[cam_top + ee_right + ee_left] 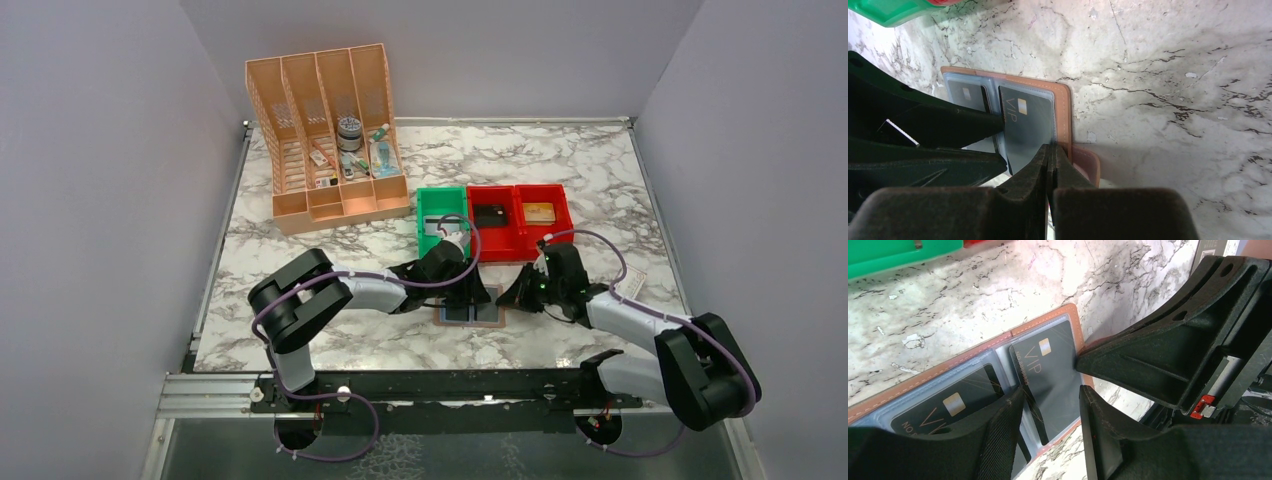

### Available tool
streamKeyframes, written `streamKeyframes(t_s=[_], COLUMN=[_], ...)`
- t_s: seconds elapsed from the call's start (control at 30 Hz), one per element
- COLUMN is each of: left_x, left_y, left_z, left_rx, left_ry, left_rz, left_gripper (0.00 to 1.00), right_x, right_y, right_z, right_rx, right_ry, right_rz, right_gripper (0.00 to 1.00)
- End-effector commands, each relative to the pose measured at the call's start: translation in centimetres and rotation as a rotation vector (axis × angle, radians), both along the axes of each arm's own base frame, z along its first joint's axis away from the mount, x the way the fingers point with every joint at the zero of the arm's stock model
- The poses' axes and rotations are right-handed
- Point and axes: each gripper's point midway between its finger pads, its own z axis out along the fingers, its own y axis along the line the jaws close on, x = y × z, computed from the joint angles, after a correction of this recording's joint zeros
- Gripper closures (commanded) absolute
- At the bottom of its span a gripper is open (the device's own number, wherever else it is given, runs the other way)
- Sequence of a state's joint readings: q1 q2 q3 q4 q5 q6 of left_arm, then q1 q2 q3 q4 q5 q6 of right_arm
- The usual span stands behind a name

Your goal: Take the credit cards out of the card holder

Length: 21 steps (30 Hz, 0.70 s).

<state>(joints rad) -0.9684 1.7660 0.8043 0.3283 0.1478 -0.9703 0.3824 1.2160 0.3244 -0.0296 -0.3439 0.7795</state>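
The brown card holder [470, 322] lies open on the marble table, light blue-grey inside up. In the left wrist view its brown rim [1078, 327] frames two dark credit cards, one in the right pocket [1048, 365] and one in the left pocket [948, 405]. My left gripper [1050, 392] is open, its fingers either side of the right card's lower part. My right gripper [1049, 149] is shut, its tip pressed on the holder's right edge [1064, 110] by the snap tab. Both cards show in the right wrist view, the right one [1028, 125] and the left one [968, 95].
A green bin [443, 190] and two red bins [517, 188] stand just behind the holder. An orange file organizer [325, 140] with small items stands at the back left. A small white item [632, 285] lies just behind the right forearm. Grey walls enclose the table.
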Motion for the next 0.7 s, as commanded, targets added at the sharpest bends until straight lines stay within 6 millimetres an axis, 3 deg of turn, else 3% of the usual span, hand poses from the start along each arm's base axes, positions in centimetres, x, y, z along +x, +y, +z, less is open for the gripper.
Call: streamKeyframes(t_s=[0.0, 0.4, 0.67], left_x=[-1.2, -1.1, -1.0], left_y=[-0.9, -1.1, -0.9], left_z=[0.8, 2.9, 2.8], left_rx=[-0.058, -0.127, -0.128], left_ry=[0.030, 0.013, 0.018], left_rz=[-0.024, -0.006, 0.009], left_gripper=[0.55, 0.70, 0.81], right_x=[-3.0, -3.5, -3.5], right_y=[-1.0, -0.6, -0.5], right_z=[-3.4, -4.1, -4.1], right_rx=[-0.073, -0.048, -0.044], right_ry=[0.112, 0.137, 0.136], right_rz=[0.039, 0.056, 0.063], right_gripper=[0.99, 0.99, 0.99])
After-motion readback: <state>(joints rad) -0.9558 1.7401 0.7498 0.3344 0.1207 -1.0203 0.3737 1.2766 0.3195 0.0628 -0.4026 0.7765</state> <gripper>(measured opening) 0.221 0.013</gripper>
